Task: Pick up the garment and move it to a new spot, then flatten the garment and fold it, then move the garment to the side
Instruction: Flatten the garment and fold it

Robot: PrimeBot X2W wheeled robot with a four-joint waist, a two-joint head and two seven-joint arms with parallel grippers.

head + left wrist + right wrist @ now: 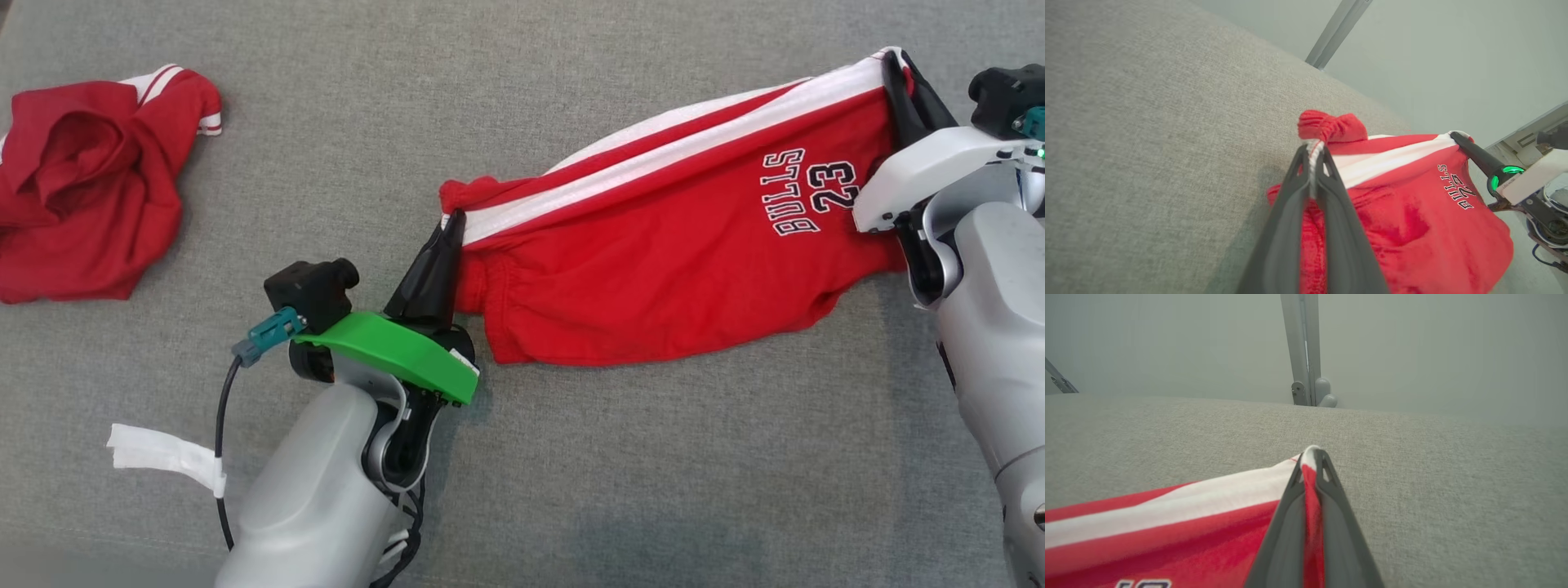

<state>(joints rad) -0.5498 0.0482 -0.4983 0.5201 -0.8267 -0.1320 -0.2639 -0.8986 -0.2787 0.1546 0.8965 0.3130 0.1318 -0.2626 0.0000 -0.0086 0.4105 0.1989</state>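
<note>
Nearest us, left claw [451,222] clamps the gathered waistband corner of soft red knit shorts with white side stripes [653,269]; right claw [896,69] pinches the hem corner. Shorts hang stretched across the grey cloth surface [571,457]. Likely light, limp; seamed edges should grip best.

The place looks like a robotics lab or test cell, not a home. A desk [571,490] covered in plain grey cloth stands before bare pale walls [1453,355], with a grey metal frame post [1302,347] at its far edge. Near the left end effector [451,222], a loose cable [219,425] carries a white tape tag [155,453].
</note>
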